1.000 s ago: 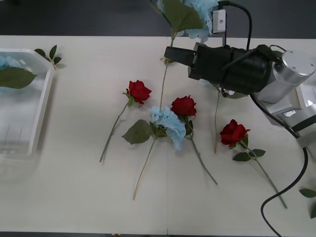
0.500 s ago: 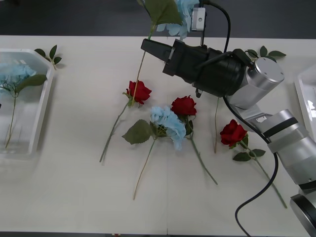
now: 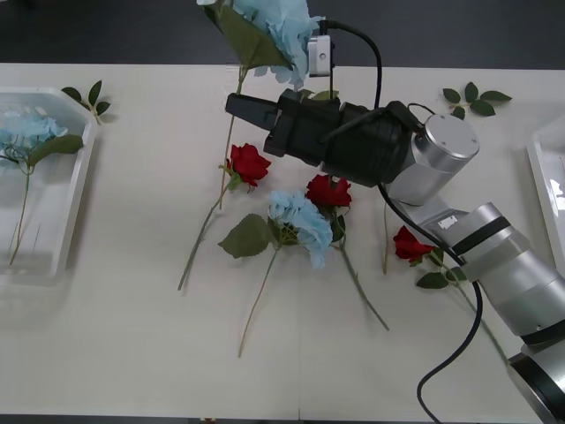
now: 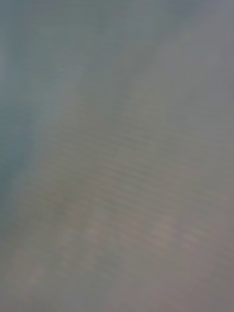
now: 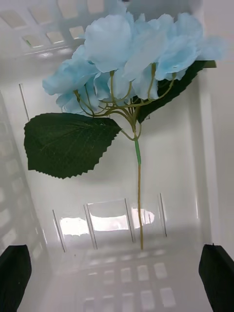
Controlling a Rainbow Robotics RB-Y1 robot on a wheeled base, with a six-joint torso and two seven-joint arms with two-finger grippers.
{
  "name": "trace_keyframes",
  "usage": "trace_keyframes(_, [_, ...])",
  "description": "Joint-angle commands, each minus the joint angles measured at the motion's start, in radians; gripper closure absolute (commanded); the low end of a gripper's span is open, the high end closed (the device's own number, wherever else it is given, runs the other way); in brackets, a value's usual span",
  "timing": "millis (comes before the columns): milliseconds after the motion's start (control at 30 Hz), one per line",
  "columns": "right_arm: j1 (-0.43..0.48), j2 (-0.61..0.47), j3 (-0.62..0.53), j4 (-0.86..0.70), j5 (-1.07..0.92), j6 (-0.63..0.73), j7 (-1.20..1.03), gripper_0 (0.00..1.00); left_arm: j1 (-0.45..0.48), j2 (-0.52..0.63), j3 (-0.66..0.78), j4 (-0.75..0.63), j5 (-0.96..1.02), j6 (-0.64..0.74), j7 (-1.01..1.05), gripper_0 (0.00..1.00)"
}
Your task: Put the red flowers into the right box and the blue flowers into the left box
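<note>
The right wrist view is a grey blur, and from the front the right claw (image 3: pixel 243 108) has its fingertips closed on the stem of a blue hydrangea (image 3: pixel 269 31) whose bloom is cut off at the top edge; the right box (image 3: pixel 549 190) shows as a sliver at the edge. The left claw (image 5: pixel 117 273) hangs spread wide and empty over the left box (image 5: pixel 204 122), where another blue flower (image 5: pixel 131 53) lies. On the pale table (image 3: pixel 132 336) lie three red roses (image 3: pixel 248 163) and one more blue hydrangea (image 3: pixel 300 225), with dark floor beyond.
</note>
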Motion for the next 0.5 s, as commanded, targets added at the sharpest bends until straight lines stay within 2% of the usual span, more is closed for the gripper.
trace_keyframes(33, [-0.045,0.018,0.010,-0.021,-0.005,-0.002,0.031,1.00,-0.016,0.047,0.100,-0.129,0.061,0.157,-0.027,0.00])
trace_keyframes(300, [-0.047,0.030,0.019,-0.021,-0.007,-0.005,0.033,1.00,-0.014,0.049,0.172,-0.163,0.333,0.318,-0.044,0.00])
trace_keyframes(500, [-0.047,0.037,0.020,-0.021,-0.007,-0.015,0.036,1.00,-0.014,0.047,0.132,-0.135,0.564,0.366,-0.131,0.00])
